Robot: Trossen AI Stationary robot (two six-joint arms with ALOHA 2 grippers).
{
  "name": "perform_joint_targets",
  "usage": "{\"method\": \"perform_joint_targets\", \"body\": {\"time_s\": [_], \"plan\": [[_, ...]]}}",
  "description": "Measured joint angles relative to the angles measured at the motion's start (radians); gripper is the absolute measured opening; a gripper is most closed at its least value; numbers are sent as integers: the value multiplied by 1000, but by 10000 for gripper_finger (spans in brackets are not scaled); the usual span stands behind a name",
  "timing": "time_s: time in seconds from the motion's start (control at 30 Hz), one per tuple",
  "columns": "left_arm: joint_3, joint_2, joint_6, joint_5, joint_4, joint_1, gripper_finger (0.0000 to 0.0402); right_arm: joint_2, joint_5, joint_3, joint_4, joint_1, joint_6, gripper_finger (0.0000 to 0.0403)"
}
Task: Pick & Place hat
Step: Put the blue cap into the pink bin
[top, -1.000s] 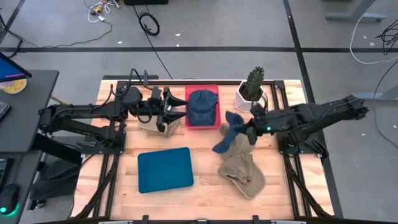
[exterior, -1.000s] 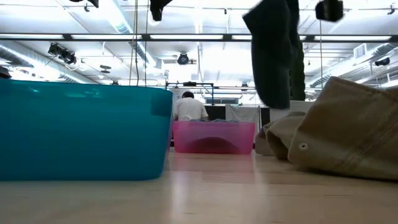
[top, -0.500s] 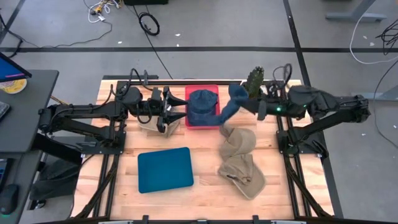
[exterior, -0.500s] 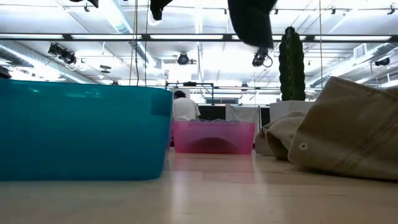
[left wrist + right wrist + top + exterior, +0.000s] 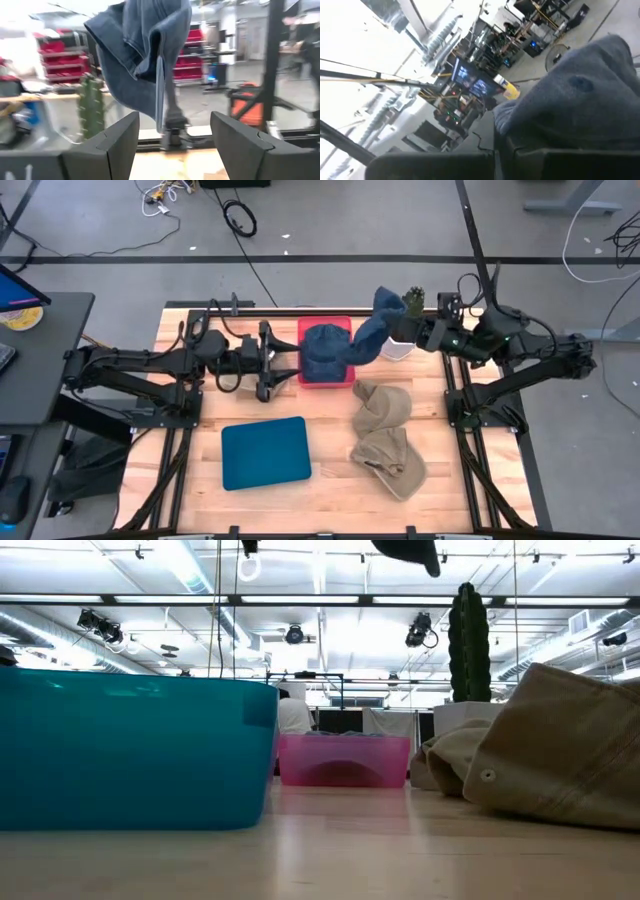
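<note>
Clamped on blue hat [image 5: 368, 332], right gripper [image 5: 418, 332] holds it high by pink bin's [image 5: 325, 380] right edge.
Left gripper [image 5: 172, 131] gapes, empty (idle); loose brim could snag rim and spill out.

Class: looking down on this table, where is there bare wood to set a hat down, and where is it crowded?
Bare wood lies between the teal lid and the tan hats, and along the near edge. The far edge is crowded: the red bin, the cactus pot, and the right gripper holding a blue hat there. The left gripper waits beside the bin.
</note>
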Motion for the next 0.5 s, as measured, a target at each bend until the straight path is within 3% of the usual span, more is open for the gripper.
{"method": "perform_joint_targets", "body": {"time_s": [0.17,0.5], "plan": [[0,0,34,-89,4,-16,248,20,0,0,65,-18,-3,0],[0,0,37,-94,10,-18,248,62,0,0,155,-20,4,0]]}}
